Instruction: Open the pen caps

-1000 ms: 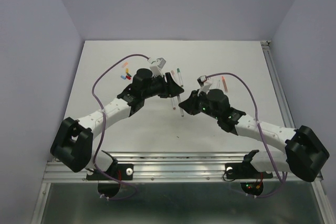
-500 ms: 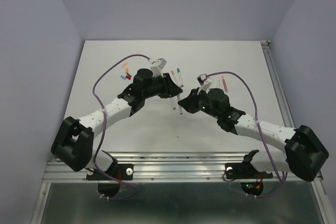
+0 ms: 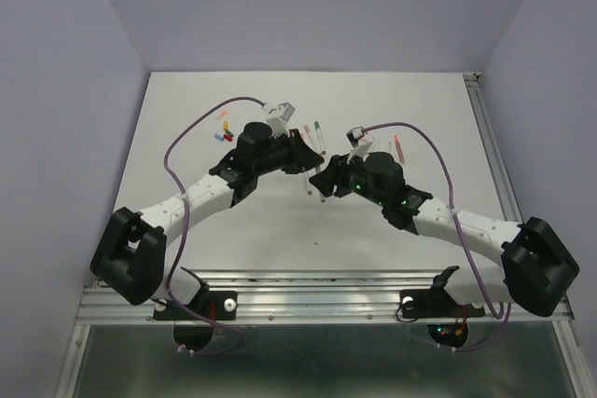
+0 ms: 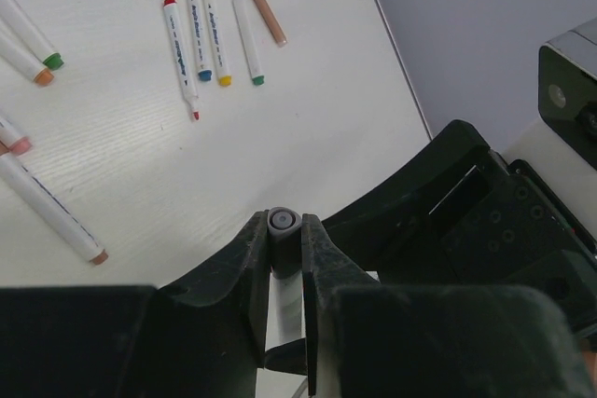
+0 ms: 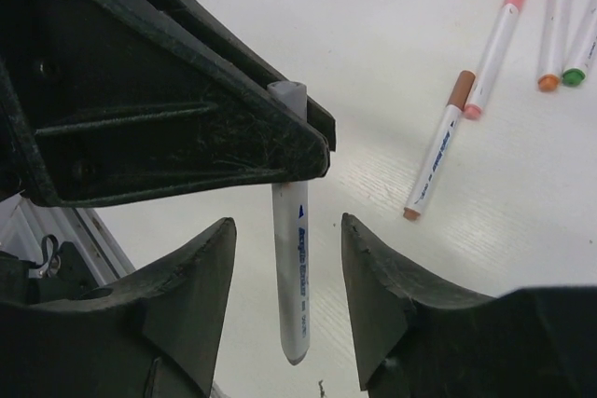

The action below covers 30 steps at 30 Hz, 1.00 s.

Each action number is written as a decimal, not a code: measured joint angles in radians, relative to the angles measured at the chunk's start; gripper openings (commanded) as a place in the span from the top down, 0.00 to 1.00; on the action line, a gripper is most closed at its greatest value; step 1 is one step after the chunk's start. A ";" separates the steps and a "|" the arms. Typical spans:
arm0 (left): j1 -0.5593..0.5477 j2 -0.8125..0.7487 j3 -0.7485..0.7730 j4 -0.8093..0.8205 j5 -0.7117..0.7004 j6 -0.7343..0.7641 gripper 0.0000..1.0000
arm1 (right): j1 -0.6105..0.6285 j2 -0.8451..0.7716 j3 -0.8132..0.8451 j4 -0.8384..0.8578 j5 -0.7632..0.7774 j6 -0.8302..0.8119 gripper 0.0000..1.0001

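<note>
One pen (image 5: 293,267) clamped mid-air, uncapping about to start.
Left gripper (image 4: 284,235) pinches its upper end; right gripper (image 5: 287,230) stands spread either side of the barrel and needs to close and pull.

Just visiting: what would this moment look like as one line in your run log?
left gripper: shut on pen | right gripper: open, straddling its barrel | other pens: lying on table

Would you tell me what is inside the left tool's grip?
A white pen, clamped by the left tool, grey end poking out. Its barrel hangs inside the open right tool. The gripped stretch is covered.
</note>
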 measured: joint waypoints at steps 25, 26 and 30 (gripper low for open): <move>0.309 0.093 0.176 -0.034 -0.140 -0.002 1.00 | 0.170 -0.045 -0.065 -0.084 -0.098 0.088 0.99; 0.336 0.092 0.176 -0.043 -0.175 0.005 1.00 | 0.188 -0.065 -0.072 -0.098 -0.094 0.097 0.99; 0.356 0.089 0.178 -0.089 -0.255 0.040 1.00 | 0.198 -0.141 -0.077 -0.179 0.016 0.120 0.99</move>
